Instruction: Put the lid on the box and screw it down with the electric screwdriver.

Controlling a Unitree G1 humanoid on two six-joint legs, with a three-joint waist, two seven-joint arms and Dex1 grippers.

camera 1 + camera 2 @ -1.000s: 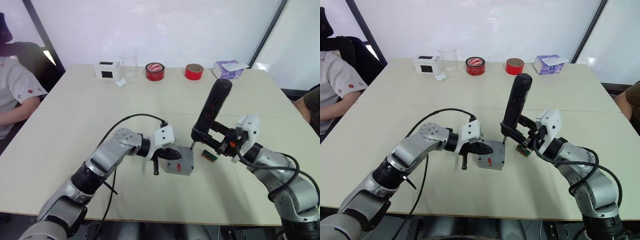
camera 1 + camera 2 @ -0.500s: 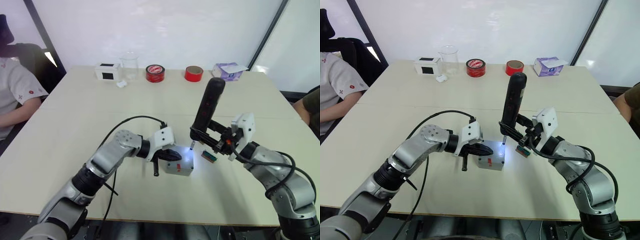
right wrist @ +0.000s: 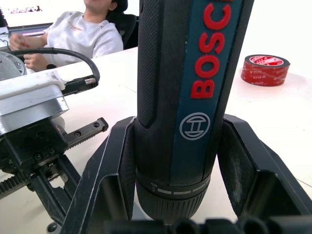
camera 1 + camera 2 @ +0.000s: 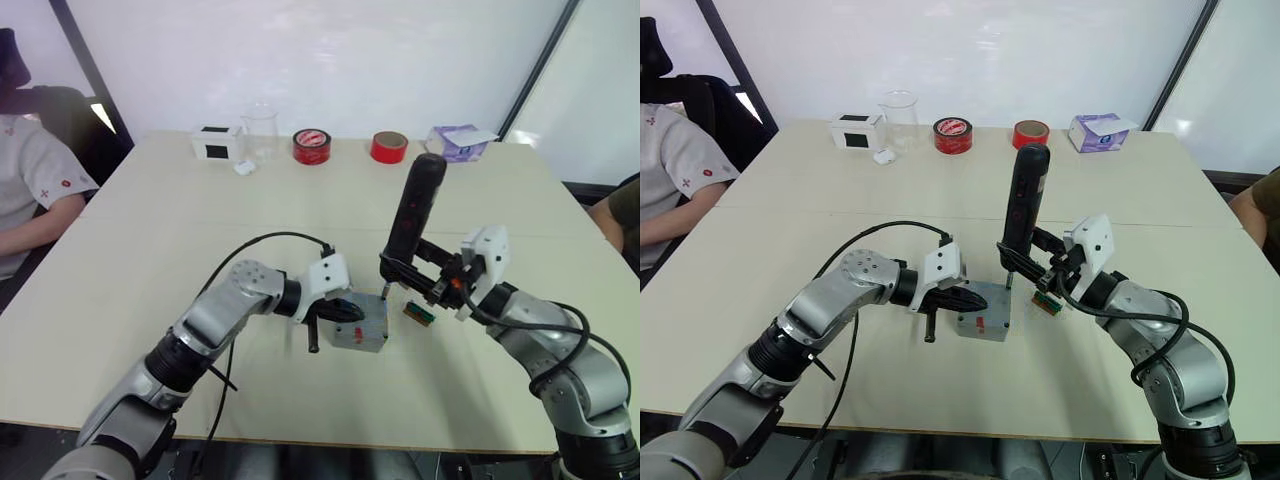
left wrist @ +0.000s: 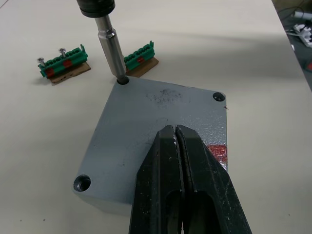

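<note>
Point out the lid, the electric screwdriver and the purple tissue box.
lid [image 5: 161, 131]: left wrist view, bare middle of its grey top face.
electric screwdriver [image 4: 415, 205]: left eye view, upper part of its black body.
purple tissue box [image 4: 1097, 131]: right eye view, its front side.

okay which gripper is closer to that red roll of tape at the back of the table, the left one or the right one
Right. The right gripper, clamped around the electric screwdriver, sits closer to the red tape roll. The left gripper, shut and resting on the lid, is farther off.
</note>
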